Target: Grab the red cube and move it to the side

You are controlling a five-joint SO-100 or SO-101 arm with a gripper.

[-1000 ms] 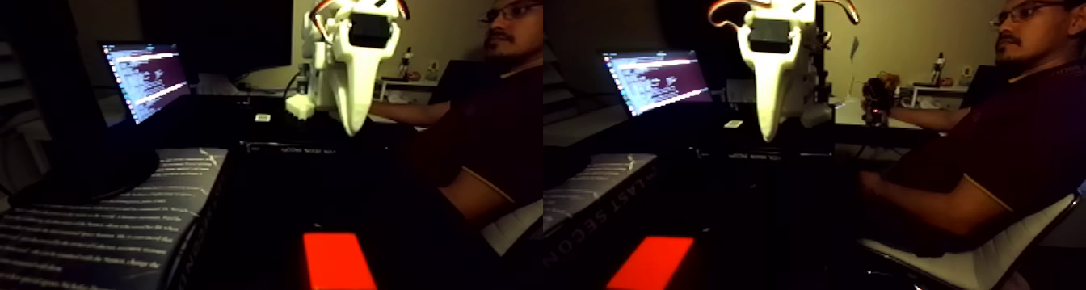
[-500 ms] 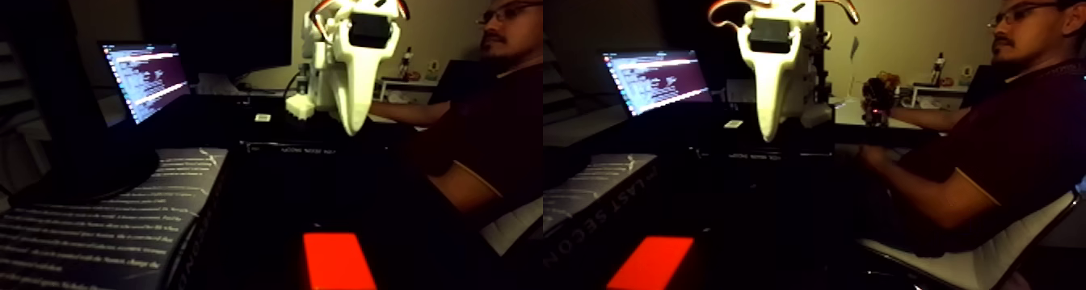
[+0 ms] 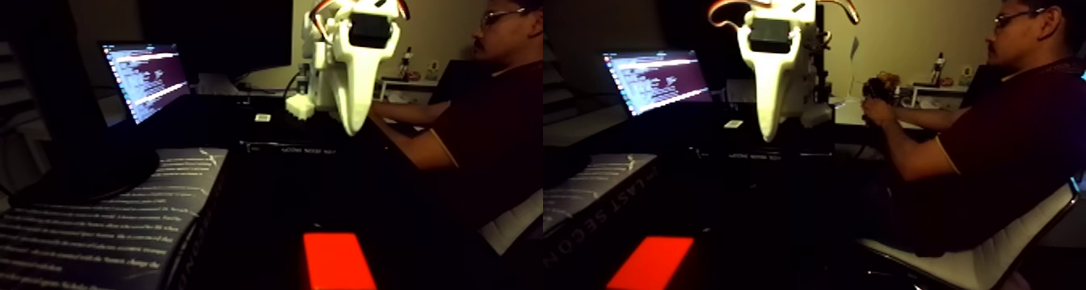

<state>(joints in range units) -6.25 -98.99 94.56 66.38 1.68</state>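
The white plastic claw (image 3: pixel 352 125) hangs above the dark desk (image 3: pixel 275 188), tapering to a point, empty and touching nothing; whether its jaws are parted or pressed together cannot be told. The bright red-orange cube (image 3: pixel 338 261) lies on the desk at the bottom edge, well apart from the claw and below it in the picture. A lit laptop screen (image 3: pixel 145 79) stands to the left, printed dark books (image 3: pixel 105 220) in front. A seated person (image 3: pixel 485 123) reaches behind the arm.
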